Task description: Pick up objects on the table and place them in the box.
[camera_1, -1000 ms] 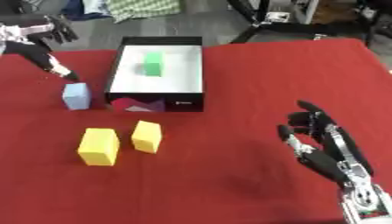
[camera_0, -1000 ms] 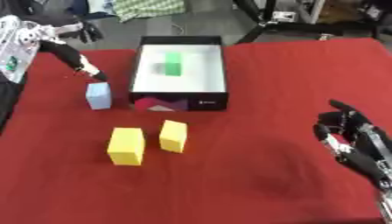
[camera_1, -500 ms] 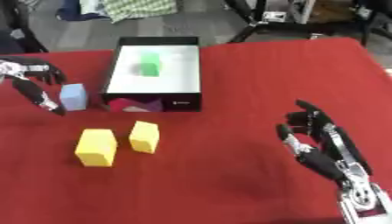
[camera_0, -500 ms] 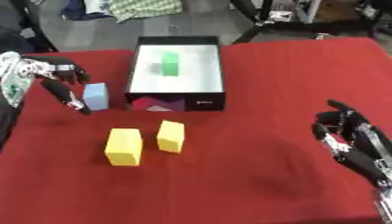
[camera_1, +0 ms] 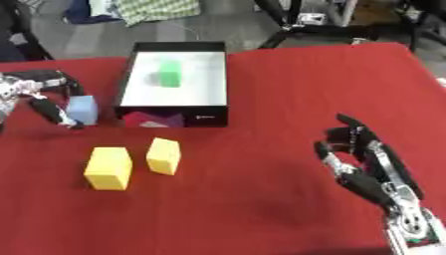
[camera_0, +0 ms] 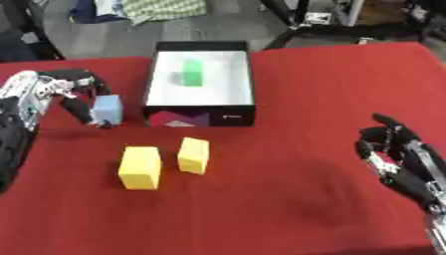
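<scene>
A light blue block (camera_0: 108,109) stands on the red table, left of the black box (camera_0: 228,113). My left hand (camera_0: 68,92) comes in from the left and is curled round the block, fingers (camera_0: 94,79) over its top back edge and thumb against its lower left side. The block still rests on the cloth. The box has a white floor, and a green block (camera_0: 191,72) lies in it. Two yellow blocks stand in front of the box, a larger one (camera_0: 139,167) and a smaller one (camera_0: 193,155). My right hand (camera_0: 402,160) rests open at the lower right, fingers pointing level, forward and to the left.
The red tablecloth (camera_0: 296,199) covers the whole table, with bare cloth between the yellow blocks and my right hand. Beyond the far edge are a checked cloth (camera_0: 166,9) and metal stands (camera_0: 300,22) on the floor.
My left hand has come down from behind the light blue block to its left side and curled its fingers and thumb round it. The right hand has stayed put.
</scene>
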Controlling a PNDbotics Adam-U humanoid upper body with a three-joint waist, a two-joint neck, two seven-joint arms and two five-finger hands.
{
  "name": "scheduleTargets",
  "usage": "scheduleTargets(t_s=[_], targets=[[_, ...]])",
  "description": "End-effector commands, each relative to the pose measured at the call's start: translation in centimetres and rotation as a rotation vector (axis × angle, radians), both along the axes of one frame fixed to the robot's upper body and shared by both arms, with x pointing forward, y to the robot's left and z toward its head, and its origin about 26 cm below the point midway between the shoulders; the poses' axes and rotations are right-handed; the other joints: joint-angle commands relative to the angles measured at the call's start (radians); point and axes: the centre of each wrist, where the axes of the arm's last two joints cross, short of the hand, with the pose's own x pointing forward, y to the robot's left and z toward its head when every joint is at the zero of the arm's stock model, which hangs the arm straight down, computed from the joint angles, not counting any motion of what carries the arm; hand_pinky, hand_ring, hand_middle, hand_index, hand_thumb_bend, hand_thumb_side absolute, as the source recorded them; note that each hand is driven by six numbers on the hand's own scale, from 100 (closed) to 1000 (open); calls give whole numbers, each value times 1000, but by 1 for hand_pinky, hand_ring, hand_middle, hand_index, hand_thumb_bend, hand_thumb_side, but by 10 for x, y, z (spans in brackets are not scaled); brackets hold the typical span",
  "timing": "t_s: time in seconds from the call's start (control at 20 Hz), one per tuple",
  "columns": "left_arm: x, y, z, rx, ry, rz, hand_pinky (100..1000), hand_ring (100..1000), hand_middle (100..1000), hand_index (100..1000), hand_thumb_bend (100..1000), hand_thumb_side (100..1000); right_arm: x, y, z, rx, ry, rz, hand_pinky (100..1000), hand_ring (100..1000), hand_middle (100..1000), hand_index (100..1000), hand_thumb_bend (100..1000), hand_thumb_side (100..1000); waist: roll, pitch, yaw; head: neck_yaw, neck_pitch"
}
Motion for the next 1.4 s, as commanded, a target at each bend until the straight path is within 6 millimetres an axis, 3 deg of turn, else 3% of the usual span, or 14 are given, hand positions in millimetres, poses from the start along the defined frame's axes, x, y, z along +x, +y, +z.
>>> scheduleTargets(t_s=[0.05,0.25,0.45,0.6,0.7,0.95,1.05,1.3,1.4], targets=[[1,6,17,16,-61,9,615,450,413,561,147,100,2,-3,7,-4,-21,-2,779,772,710,938,356,482,-8,-27,-1,0,-1],[1,8,36,-8,-142,1,599,418,379,529,133,100,2,-3,6,-5,-21,-3,779,772,710,938,354,482,-6,-28,-2,-1,-1],[2,4,82,-36,-289,-28,608,418,380,529,149,100,1,-4,5,-9,-17,-6,779,772,710,938,352,484,-2,-31,-2,-2,-1],[2,-9,116,-68,-414,-72,615,421,384,532,163,100,1,-5,5,-12,-14,-6,779,772,710,938,348,485,2,-34,-1,-4,-1],[4,-26,125,-73,-452,-118,625,430,391,544,176,100,1,-5,5,-13,-13,-3,779,772,710,938,346,486,3,-35,-1,-3,-1],[18,-85,100,-43,-386,-255,645,462,425,579,212,112,2,-2,4,-8,-11,10,779,772,710,938,340,488,-2,-35,-14,4,-1],[21,-100,89,-24,-359,-283,645,462,425,579,212,112,2,-2,4,-8,-8,11,779,772,710,938,340,488,-4,-35,-18,6,-1],[27,-138,50,20,-328,-313,730,594,571,731,451,282,3,2,4,0,-9,25,779,771,707,938,339,488,-9,-33,-38,14,-1],[28,-142,43,31,-335,-313,766,657,644,816,651,407,3,2,4,0,-9,26,779,771,707,938,339,488,-7,-32,-39,15,-1]])
